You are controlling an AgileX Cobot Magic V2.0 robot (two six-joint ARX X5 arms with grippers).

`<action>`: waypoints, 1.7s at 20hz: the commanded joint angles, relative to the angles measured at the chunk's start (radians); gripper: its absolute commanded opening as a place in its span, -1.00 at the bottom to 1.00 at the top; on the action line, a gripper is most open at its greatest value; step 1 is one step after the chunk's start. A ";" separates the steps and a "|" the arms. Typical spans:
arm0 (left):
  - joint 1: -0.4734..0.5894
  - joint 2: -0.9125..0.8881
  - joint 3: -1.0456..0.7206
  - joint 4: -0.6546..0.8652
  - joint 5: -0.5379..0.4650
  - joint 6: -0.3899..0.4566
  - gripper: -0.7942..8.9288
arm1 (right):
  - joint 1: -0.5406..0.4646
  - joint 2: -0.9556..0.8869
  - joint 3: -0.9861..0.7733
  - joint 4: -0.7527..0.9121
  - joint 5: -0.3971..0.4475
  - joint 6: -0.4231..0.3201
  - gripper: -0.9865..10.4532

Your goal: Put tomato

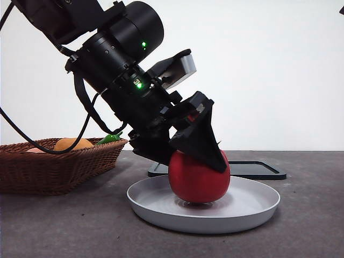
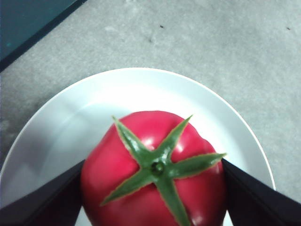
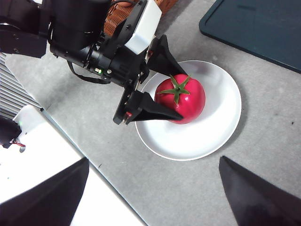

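The red tomato (image 1: pixel 196 183) (image 2: pixel 117 165) (image 3: pixel 190 101), green stem up, rests in the middle of a white plate (image 1: pixel 161 207) (image 2: pixel 70 117) (image 3: pixel 211 134). My left gripper (image 1: pixel 193 158) (image 2: pixel 153 164) (image 3: pixel 183 96) reaches down from the upper left. It is shut on the tomato, one black jaw pressed against each side. The right gripper (image 3: pixel 154 159) hangs high off to the right of the plate, open, with nothing between its jaws.
A wicker basket (image 1: pixel 48 166) at the left holds an orange fruit (image 1: pixel 72 144) and a green pepper (image 1: pixel 110 138). A dark flat tray (image 1: pixel 258 169) (image 3: pixel 263 28) lies behind the plate. A white surface (image 3: pixel 37 165) borders the grey table.
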 commanded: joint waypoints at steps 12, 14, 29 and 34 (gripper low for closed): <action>-0.003 -0.069 0.016 -0.027 -0.002 -0.043 0.22 | 0.005 0.008 0.019 0.001 0.000 -0.008 -0.06; 0.006 -0.119 0.016 -0.046 -0.002 -0.046 0.22 | 0.005 0.008 0.019 0.001 0.000 -0.008 -0.06; 0.280 -0.707 0.016 -0.644 0.062 -0.056 0.19 | 0.005 0.008 0.019 0.040 0.030 -0.010 -0.06; 0.296 -0.819 0.016 -0.866 0.221 -0.030 0.19 | 0.005 0.015 0.019 0.050 0.029 -0.010 -0.06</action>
